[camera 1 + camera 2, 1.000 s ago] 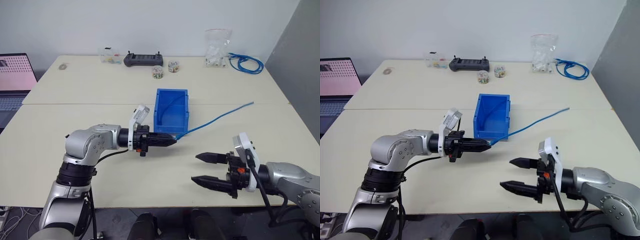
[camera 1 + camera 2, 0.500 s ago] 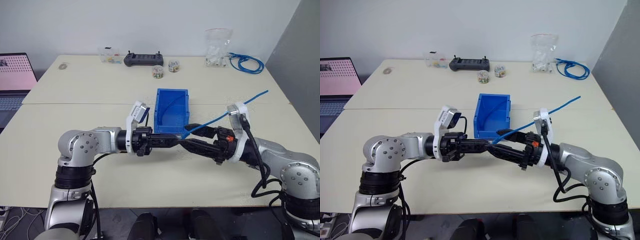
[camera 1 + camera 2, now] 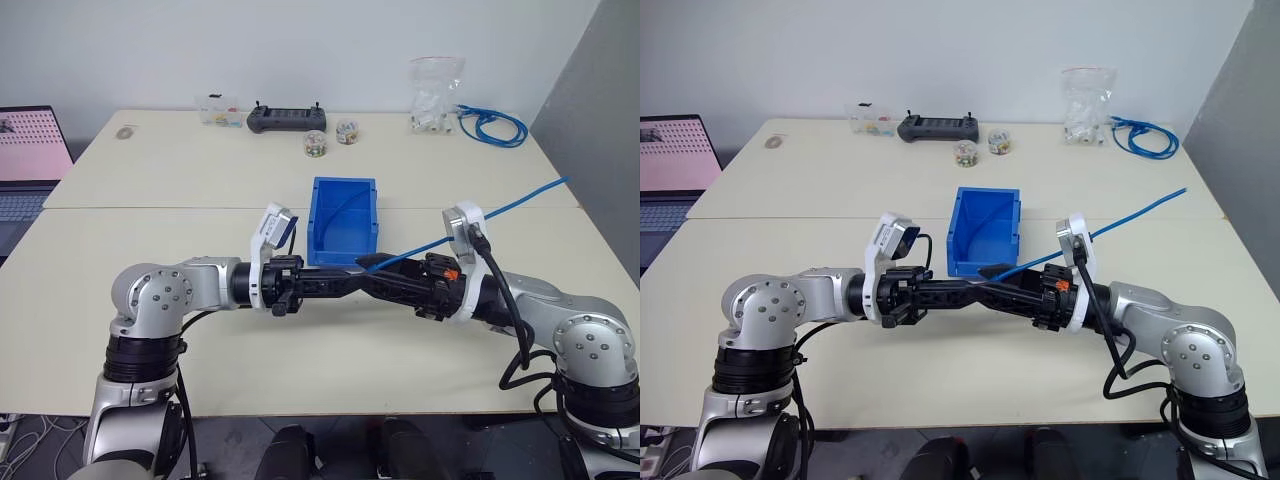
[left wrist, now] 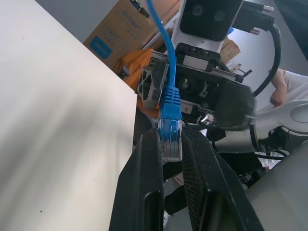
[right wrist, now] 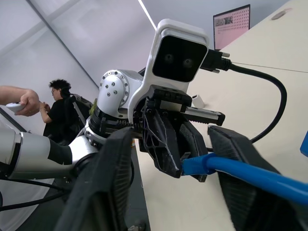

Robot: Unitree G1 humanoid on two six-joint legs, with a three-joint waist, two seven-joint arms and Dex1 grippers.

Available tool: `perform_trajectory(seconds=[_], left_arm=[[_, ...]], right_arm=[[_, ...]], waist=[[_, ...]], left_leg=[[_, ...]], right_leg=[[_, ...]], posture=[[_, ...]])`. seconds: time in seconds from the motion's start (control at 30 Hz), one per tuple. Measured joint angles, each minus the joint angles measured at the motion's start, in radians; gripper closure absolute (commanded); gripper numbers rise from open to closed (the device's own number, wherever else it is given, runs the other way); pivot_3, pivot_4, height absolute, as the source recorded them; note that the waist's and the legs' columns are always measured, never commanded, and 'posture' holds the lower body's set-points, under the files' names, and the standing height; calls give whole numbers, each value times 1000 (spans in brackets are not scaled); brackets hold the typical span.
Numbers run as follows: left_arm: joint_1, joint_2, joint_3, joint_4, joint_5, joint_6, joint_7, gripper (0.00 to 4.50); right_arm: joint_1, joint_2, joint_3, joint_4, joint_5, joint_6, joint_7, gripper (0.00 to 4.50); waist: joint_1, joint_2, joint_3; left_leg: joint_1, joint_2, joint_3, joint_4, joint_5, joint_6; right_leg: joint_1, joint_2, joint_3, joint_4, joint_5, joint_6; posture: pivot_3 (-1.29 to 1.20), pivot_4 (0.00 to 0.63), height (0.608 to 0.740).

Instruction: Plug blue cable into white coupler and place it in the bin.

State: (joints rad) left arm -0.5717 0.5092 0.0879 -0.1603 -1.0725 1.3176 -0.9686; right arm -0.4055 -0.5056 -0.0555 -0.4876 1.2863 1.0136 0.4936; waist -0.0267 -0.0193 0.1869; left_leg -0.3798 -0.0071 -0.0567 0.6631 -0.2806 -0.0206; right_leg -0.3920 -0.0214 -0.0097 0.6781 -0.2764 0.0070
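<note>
- where 1 second ago the right end effector (image 3: 372, 277) hung low and wide apart near the desk's (image 3: 150, 180) front edge, it has risen to meet the left end effector (image 3: 345, 281) tip to tip in front of the bin (image 3: 343, 215).
- the left end effector stays pinched on the clear plug of the blue cable (image 3: 500, 208); the right end effector's fingers (image 5: 243, 192) straddle the cable just behind the plug, whether gripping i cannot tell.
- the cable's free end has lifted, slanting up to the right.
- along the far desk edge: 1 black controller (image 3: 287, 118), 1 clear bag (image 3: 435, 95), 1 coiled blue cable bundle (image 3: 491, 126), 2 small round tubs (image 3: 331, 139).
- 1 laptop (image 3: 30, 160) at far left.
</note>
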Motion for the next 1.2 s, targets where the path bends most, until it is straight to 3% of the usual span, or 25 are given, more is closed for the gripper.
perform_trajectory(seconds=[0.27, 0.53, 0.6, 0.87, 1.17, 1.2], left_arm=[[21, 15, -7, -32, -10, -31, -25, 4248], [43, 19, -16, -44, -6, -81, -51, 4248], [43, 27, -20, -44, -5, -84, -61, 3547], [54, 97, -19, -51, -13, -96, -92, 2000], [210, 205, 56, -177, -47, -118, -50, 57], [238, 203, 69, -194, -33, -138, -23, 0]], right_arm=[[-1, -14, -1, 13, 34, 4, -2, 4385], [-1, -17, 1, 11, 52, 3, -6, 4392], [0, -17, 4, 10, 52, 3, -6, 4392], [2, -32, 36, 7, 6, -2, 18, 4401], [-1, -47, 38, 96, -151, -58, 85, 4408], [-1, -47, 39, 104, -168, -64, 93, 4408]], waist=[[0, 0, 0], [0, 0, 0], [0, 0, 0], [-1, 0, 0], [-1, 1, 0], [-1, 1, 0]], left_leg=[[-1, 0, 0, 0, 0, 0], [-2, 0, 1, 0, 0, 0], [-2, 0, 1, 0, 0, 0], [-2, 0, 1, -1, 0, 0], [-2, 0, 2, -1, 0, 0], [-2, 0, 2, -1, 0, 0]], right_leg=[[-1, 0, 0, 0, 0, 0], [-2, 0, 1, 0, 0, 0], [-3, 0, 1, 0, 0, 0], [-3, 0, 1, 0, 0, 0], [-4, 0, 2, 0, 0, 0], [-4, 0, 2, 0, 0, 0]], posture=[[0, 150, 740], [0, 150, 740], [0, 150, 740], [0, 150, 740], [0, 150, 740], [0, 150, 740]])
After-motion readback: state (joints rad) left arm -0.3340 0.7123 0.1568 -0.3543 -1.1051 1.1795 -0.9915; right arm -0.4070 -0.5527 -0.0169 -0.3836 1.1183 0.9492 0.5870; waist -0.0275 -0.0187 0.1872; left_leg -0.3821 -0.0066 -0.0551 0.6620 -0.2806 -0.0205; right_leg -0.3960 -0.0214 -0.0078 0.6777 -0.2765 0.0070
